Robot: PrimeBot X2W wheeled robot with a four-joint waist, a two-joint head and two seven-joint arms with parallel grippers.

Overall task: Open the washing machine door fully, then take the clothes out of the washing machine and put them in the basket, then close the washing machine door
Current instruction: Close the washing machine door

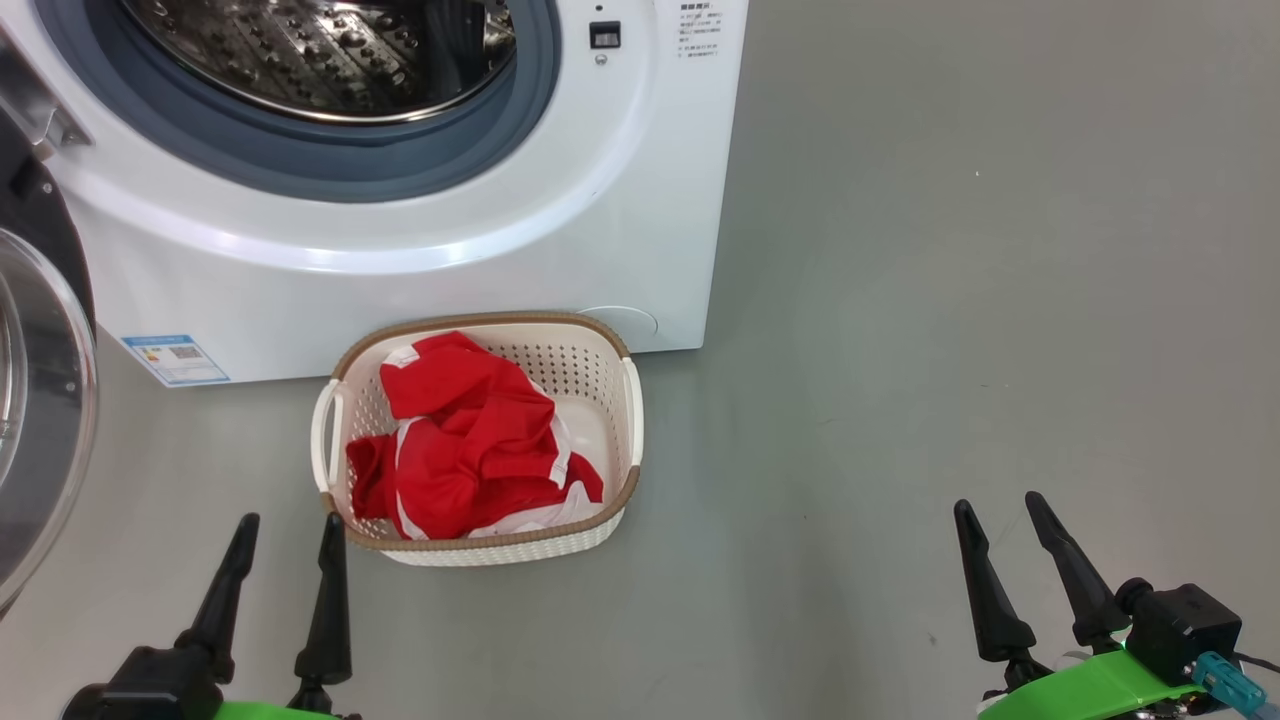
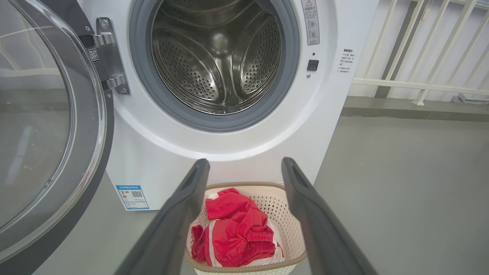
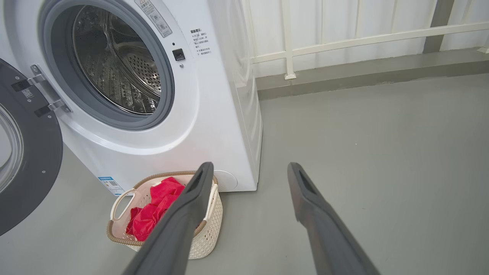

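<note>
Left gripper (image 1: 291, 520) is held well above the grey floor (image 1: 950, 300), its two dark fingers spread wide with nothing between them. Its tips point toward the near left corner of the basket (image 1: 480, 322). Right gripper (image 1: 998, 502) is likewise wide and empty, off to the right and well apart from the basket. The basket stands on the floor just in front of the washing machine (image 1: 400, 250), toward its lower right corner. The clothes (image 1: 470, 450) — red fabric with white trim — lie bunched inside it, mostly in its left part. The washing machine door (image 2: 46, 133) is swung open to the left on its hinge, and the steel drum (image 2: 217, 57) shows bare perforated metal. A blue label (image 1: 175, 358) sits at the machine's lower left corner.
</note>
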